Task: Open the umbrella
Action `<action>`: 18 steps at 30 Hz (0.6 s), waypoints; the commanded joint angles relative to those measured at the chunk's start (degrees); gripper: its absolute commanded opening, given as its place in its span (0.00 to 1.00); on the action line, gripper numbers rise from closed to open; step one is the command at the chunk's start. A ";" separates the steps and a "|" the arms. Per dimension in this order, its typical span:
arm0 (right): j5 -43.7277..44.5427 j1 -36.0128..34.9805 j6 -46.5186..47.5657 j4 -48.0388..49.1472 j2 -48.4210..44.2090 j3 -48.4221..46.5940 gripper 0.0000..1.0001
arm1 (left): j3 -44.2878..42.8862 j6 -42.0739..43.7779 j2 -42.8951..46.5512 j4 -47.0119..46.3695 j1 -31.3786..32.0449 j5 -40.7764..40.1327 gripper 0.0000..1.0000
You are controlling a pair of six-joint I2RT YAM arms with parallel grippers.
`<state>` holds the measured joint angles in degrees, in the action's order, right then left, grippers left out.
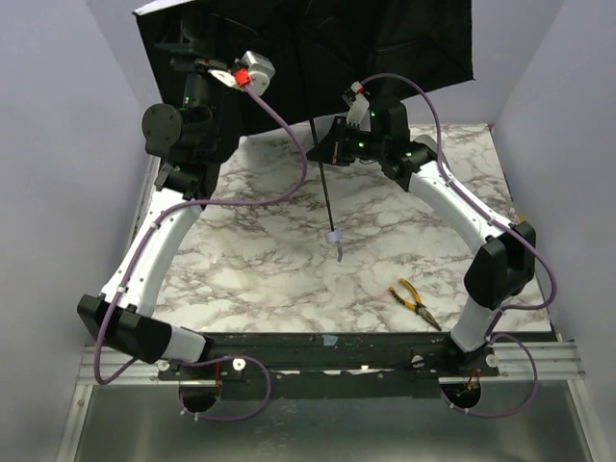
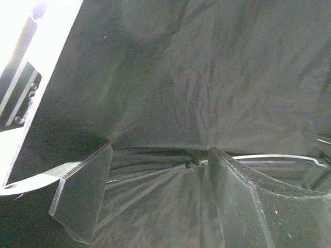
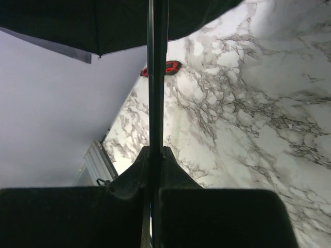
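Observation:
The umbrella is spread open, its black canopy (image 1: 385,38) tilted up at the back of the table with a pale edge at the top left. Its thin black shaft (image 1: 323,183) slopes down to the small pale handle (image 1: 334,236), which hangs just above the marble. My right gripper (image 1: 322,144) is shut on the shaft; in the right wrist view (image 3: 156,155) the shaft (image 3: 157,77) runs straight up between the closed jaws to the canopy (image 3: 77,26). My left gripper (image 1: 188,48) is at the canopy's left part, jaws wide apart (image 2: 160,196), with black fabric (image 2: 196,77) and ribs filling the view.
Yellow-handled pliers (image 1: 416,303) lie on the marble table (image 1: 269,260) at the front right. Grey walls stand close on the left and right. A red and black part (image 3: 168,67) shows beyond the shaft in the right wrist view.

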<state>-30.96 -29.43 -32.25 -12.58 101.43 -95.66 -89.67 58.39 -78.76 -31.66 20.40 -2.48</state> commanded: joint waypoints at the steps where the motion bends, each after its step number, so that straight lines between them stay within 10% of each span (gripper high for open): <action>1: 2.23 -0.54 5.79 1.06 -3.94 1.18 0.01 | -5.91 -2.10 -4.62 -1.22 -2.44 -8.68 0.72; 9: 1.42 -1.90 9.21 1.06 -4.79 0.08 0.01 | 1.48 0.64 -0.25 14.98 -2.91 12.70 0.45; 18: 2.05 -3.32 11.97 -0.34 -5.35 0.09 0.01 | 11.74 22.20 3.14 22.39 -4.65 33.08 0.41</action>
<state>-29.17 -31.51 -24.43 -14.79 99.07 -94.52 -78.06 70.43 -76.55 -15.25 16.95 17.82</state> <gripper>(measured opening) 0.048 0.410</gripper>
